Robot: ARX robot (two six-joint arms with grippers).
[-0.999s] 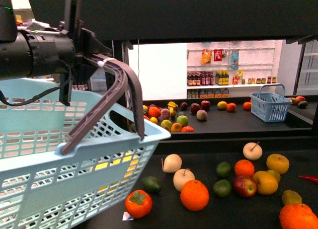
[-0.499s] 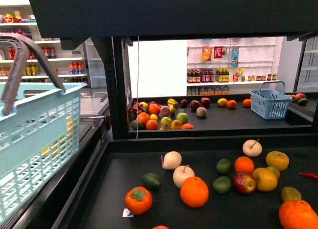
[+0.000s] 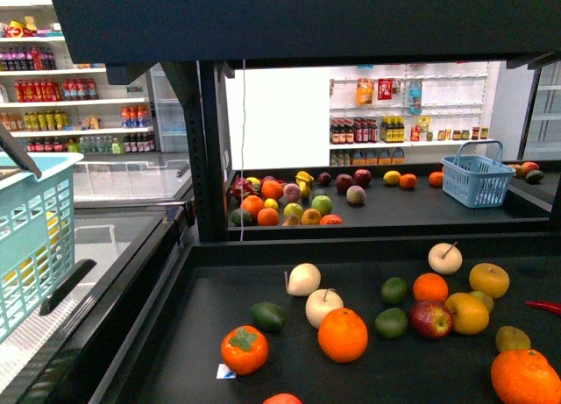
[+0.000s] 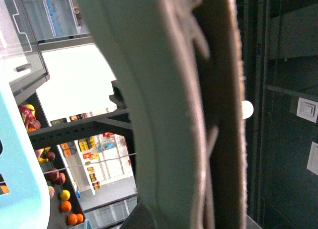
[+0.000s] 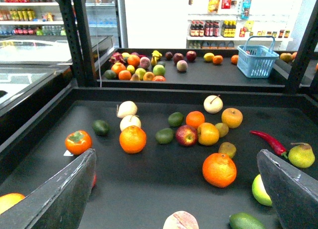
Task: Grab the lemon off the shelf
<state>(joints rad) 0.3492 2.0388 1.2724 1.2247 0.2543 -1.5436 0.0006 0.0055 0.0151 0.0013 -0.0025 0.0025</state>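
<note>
Lemon (image 5: 260, 190), glossy pale yellow, sits half hidden near the shelf's (image 5: 149, 93) front edge; right fingers (image 5: 64, 194) spread wide, empty; left fingers' grip unclear.

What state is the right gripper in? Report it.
Open: in the right wrist view, the right gripper has its fingers spread wide, nothing between them.

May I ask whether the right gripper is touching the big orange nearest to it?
Apart. The right wrist view shows bare shelf between the open right gripper and the orange on either side.
</note>
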